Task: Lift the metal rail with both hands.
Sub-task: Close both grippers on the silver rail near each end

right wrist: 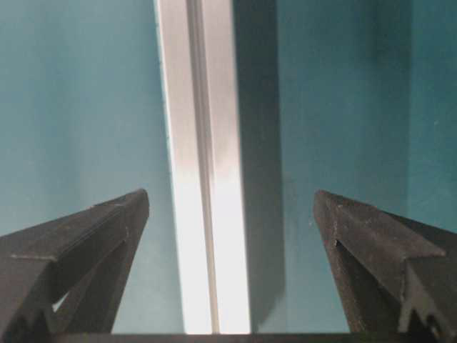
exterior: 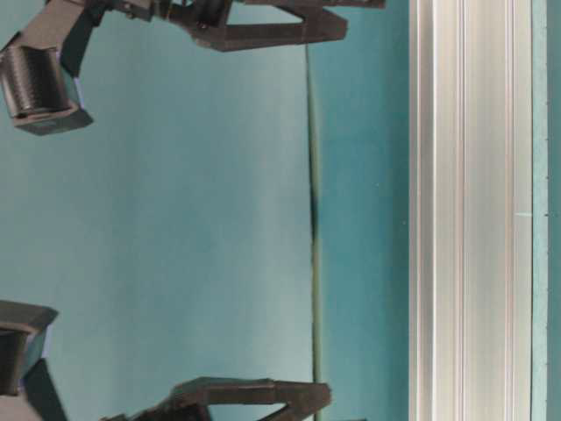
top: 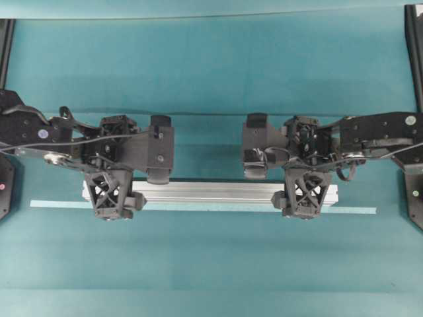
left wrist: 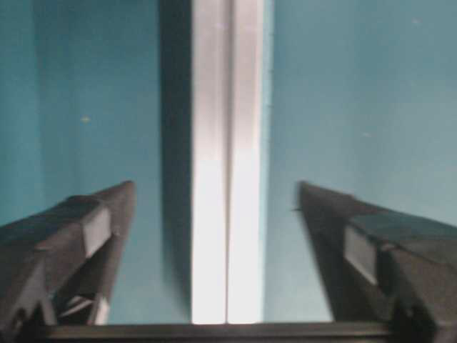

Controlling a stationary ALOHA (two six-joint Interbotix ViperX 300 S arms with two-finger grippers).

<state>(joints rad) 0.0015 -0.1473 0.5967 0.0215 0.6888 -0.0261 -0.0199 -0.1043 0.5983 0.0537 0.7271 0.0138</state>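
Overhead view: the long silver grooved aluminium rail (top: 210, 192) lies flat on the teal cloth-covered table (top: 211, 264), running from nine o'clock to three o'clock just below the picture's centre. A thin pale flat tape strip (top: 357, 210) lies along its six o'clock edge and sticks out past both rail ends. The black left gripper with lattice-patterned fingers (top: 114, 195) sits over the rail's nine o'clock end, and the matching black right gripper (top: 305, 194) over its three o'clock end; from this angle the finger spread is hard to judge.

Table-level view: the picture is turned on its side, so the rail (exterior: 469, 210) runs from twelve to six o'clock at the right, resting on the cloth. One black finger (exterior: 263, 31) shows at twelve o'clock and another (exterior: 245, 399) at six o'clock, both apart from the rail.

Left wrist view: the rail (left wrist: 227, 164) runs from twelve to six o'clock between the left gripper (left wrist: 214, 214) fingers, which are spread wide, with teal cloth showing on each side and neither finger touching metal.

Right wrist view: the rail (right wrist: 203, 164) runs the same way between the right gripper (right wrist: 230, 221) fingers, likewise spread wide and clear of the rail on both sides.
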